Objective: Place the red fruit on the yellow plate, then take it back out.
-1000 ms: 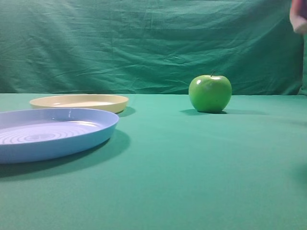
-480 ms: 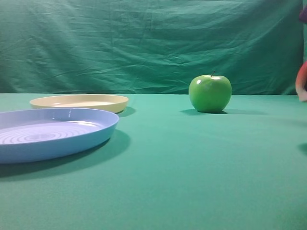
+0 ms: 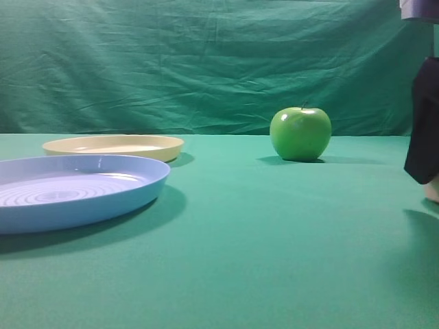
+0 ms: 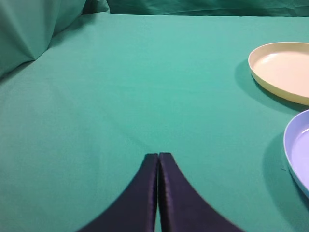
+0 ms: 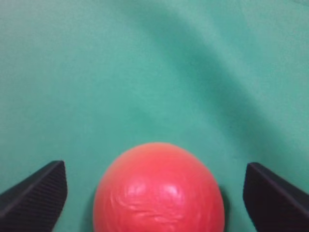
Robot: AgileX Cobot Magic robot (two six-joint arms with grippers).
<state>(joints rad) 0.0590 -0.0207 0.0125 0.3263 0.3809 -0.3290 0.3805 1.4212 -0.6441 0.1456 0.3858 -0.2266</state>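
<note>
The red fruit [image 5: 158,191] lies on the green cloth between the wide-spread fingers of my right gripper [image 5: 154,166], with a gap of cloth on each side. In the exterior view only its pale base [image 3: 433,190] peeks out at the right edge, below one dark finger [image 3: 422,137]. The yellow plate [image 3: 113,146] stands bare at the far left; the left wrist view shows it as well [image 4: 282,67]. My left gripper [image 4: 158,155] is shut on nothing, above bare cloth to the left of the plates.
A light-blue ringed plate [image 3: 75,188] sits at the near left, in front of the yellow one, and its rim [image 4: 297,150] shows in the left wrist view. A shiny green apple [image 3: 300,133] stands at the middle right. A green backdrop hangs behind.
The red fruit came down along the right edge from high up to the cloth. My right gripper has opened wide and let go of it. The left gripper stayed still.
</note>
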